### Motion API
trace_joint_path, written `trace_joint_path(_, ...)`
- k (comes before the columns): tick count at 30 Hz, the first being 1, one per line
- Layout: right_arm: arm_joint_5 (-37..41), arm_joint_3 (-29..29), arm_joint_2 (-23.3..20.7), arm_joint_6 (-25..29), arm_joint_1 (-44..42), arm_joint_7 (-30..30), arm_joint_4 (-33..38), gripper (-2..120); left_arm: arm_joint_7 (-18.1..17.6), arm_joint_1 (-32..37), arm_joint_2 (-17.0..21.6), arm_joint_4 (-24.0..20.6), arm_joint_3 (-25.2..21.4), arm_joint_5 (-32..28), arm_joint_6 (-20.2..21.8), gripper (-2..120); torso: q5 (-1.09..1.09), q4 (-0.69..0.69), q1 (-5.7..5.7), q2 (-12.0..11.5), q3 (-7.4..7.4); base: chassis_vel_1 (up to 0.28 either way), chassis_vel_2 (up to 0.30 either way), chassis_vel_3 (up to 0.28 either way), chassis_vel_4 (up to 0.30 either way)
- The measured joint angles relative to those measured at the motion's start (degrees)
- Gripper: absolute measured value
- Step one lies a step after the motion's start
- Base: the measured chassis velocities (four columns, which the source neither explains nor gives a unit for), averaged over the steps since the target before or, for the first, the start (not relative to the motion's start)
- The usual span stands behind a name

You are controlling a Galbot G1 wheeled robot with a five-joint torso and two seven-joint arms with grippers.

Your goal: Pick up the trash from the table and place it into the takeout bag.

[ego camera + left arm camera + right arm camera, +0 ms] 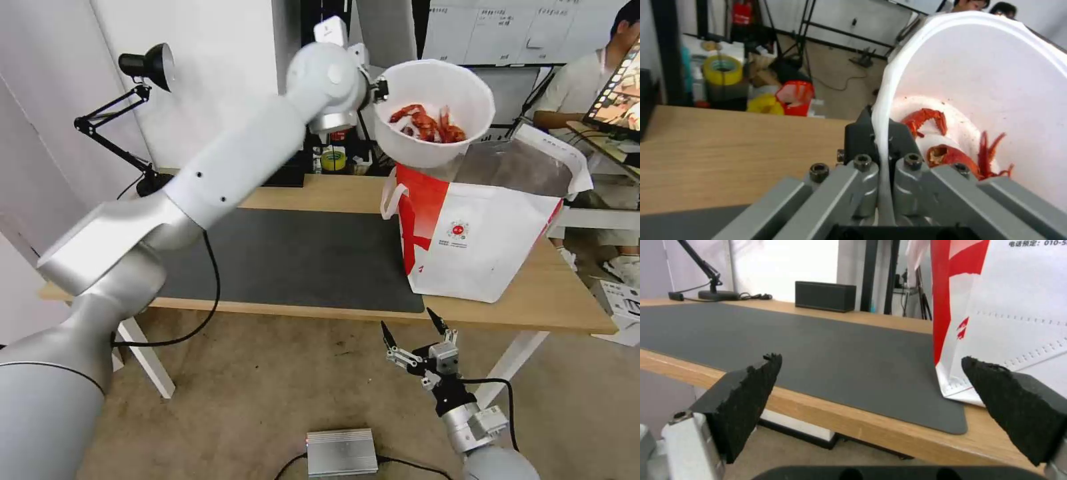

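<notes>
My left gripper is shut on the rim of a white round bowl holding red crayfish shells; this trash hangs tilted in the air above the open top of the takeout bag. In the left wrist view the fingers pinch the bowl's rim, with shells inside. The bag is white with a red side panel and foil lining, standing at the right end of the table. My right gripper hangs open in front of the table's front edge, near the bag's corner.
A dark grey mat covers the table's middle. A black desk lamp stands at the back left, and a black rectangular box near the back edge. A silver box lies on the floor.
</notes>
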Motion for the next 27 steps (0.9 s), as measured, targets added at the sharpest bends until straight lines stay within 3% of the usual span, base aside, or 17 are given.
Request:
trace_joint_path(7, 0.0, 0.0, 0.0, 0.0, 0.0, 0.0, 0.0, 100, -1.8, 1.4, -3.2, 3.1, 1.7, 3.7, -2.7, 0, -0.01, 0.02, 0.00, 0.0, 0.00, 0.000, 0.000, 0.000, 0.000)
trace_joint_path(18, 0.0, 0.0, 0.0, 0.0, 0.0, 0.0, 0.0, 100, -3.4, 3.1, -5.1, 4.2, 3.3, 7.4, -6.2, 0, -0.01, 0.01, 0.00, 0.0, 0.00, 0.000, 0.000, 0.000, 0.000)
trace_joint_path(27, 0.0, 0.0, 0.0, 0.0, 0.0, 0.0, 0.0, 100, -1.9, 5.3, -4.1, 0.2, 6.4, 11.0, -9.4, 0, -0.01, 0.01, 0.00, 0.0, 0.00, 0.000, 0.000, 0.000, 0.000)
